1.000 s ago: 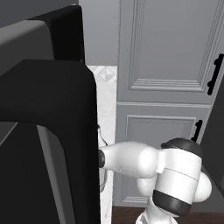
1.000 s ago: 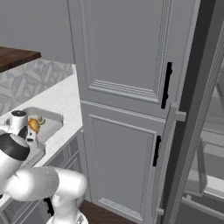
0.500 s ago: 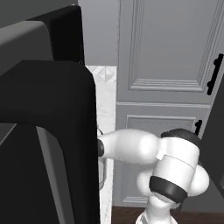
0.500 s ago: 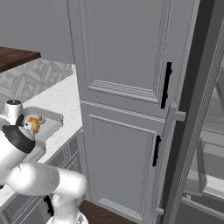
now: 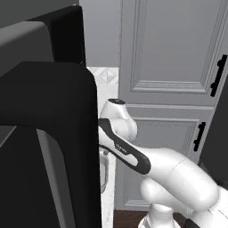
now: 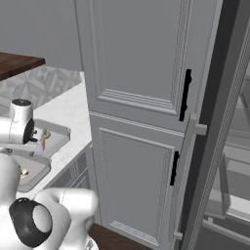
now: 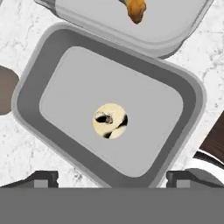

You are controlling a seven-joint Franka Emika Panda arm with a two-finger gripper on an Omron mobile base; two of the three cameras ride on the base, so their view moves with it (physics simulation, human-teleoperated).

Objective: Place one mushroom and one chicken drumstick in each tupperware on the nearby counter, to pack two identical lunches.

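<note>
Gripper (image 7: 111, 178): the two dark fingertips are seen wide apart at the bottom of the hand view, one at each lower corner; the jaws are spread and nothing is held between them.

Near tupperware (image 7: 26, 89): a grey rectangular tray with rounded corners and a raised rim, lying at a slant on the counter straight below the hand. In the right base view it is seen at the lower left (image 6: 36, 176), partly hidden by the arm.

Mushroom (image 7: 110, 121): a pale round cap with dark markings, resting on the floor of the near tray, close to its middle and apart from the walls.

Far tupperware (image 7: 131, 37): a matching grey tray at the top of the hand view; its rim is laid over or against the rim of the near tray, and which of the two cannot be told. In the right base view it sits just behind the near tray (image 6: 58, 136).

Chicken drumstick (image 7: 135, 9): an orange-brown piece lying inside the far tray, cut off by the top edge of the hand view.

Counter (image 7: 17, 148): white, faintly speckled stone; both trays are carried on it. In the right base view it runs beside a tall grey cabinet (image 6: 141, 97) with black handles.

Arm (image 5: 129, 153): reached forward and to the left, past a large dark block (image 5: 49, 133) in the left base view.
</note>
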